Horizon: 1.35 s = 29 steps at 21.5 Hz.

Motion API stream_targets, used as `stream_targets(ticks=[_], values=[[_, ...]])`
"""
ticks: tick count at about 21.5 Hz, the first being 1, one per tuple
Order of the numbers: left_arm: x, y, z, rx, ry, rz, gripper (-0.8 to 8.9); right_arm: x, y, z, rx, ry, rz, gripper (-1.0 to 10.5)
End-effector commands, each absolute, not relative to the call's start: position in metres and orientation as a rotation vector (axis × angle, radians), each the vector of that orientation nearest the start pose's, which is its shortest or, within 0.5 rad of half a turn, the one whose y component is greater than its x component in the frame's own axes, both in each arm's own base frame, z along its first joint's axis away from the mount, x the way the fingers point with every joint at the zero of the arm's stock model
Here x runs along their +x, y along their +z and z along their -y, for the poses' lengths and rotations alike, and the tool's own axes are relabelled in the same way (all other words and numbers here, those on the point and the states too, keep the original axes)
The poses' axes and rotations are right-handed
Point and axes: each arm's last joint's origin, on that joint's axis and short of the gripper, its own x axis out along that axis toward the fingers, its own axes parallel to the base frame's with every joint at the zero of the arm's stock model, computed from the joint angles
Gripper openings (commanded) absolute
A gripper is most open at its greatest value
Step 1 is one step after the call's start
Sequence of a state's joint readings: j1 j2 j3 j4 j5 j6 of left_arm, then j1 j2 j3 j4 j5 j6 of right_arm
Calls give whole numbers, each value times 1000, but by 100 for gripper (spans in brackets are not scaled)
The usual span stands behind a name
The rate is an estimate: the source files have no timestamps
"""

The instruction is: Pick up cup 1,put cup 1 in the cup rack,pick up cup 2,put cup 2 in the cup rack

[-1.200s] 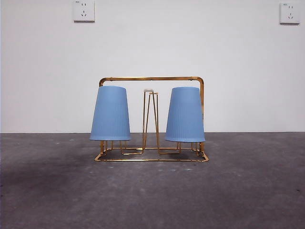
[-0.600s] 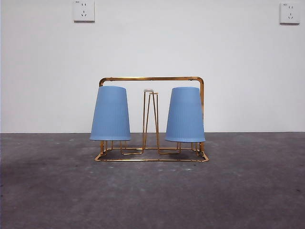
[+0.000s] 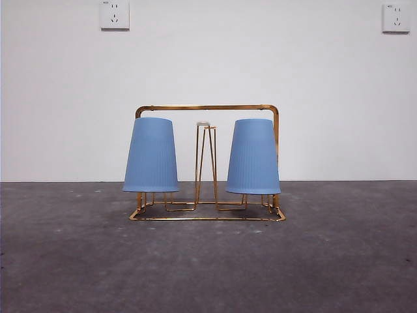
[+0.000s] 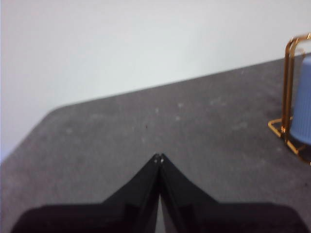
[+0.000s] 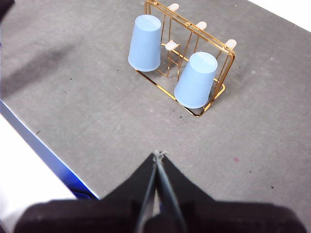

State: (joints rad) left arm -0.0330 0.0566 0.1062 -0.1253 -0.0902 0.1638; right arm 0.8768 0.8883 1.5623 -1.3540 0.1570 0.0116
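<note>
It looks like a plain test room: a bare white wall point(image 3: 208, 65), two wall sockets point(image 3: 115, 14) up high, a gray desk point(image 3: 208, 261).

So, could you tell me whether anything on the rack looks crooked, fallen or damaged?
Nothing stands out. Both blue cups sit upside down on the cup rack, and both grippers are shut, away from it.

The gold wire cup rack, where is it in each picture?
Front view: the shiny gold wire cup rack stands mid-picture, an upside-down blue plastic cup at each end.
Left wrist view: only one end shows, at the right edge.
Right wrist view: whole rack, near the top.
Shared landmark: the blue cups.
</note>
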Motion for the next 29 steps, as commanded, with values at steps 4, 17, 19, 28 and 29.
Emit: stream_targets(ticks=[4,17,19,28,29], values=[[96,152,0,78,62,-140,-3,56,445,-60,-337,681,-634,2],[97,150,0,79,48,-170,-3,56,445,-60,-337,681,-634,2],[97,150,0,79,48,-170,-3,56,445,-60,-337,681,-634,2],[97,150,0,79,48,-170,-3,60,461,-40,-236,525,-424,2],[97,150,0,79,48,-170,-3,59,464,-33,-169,506,-373,2]])
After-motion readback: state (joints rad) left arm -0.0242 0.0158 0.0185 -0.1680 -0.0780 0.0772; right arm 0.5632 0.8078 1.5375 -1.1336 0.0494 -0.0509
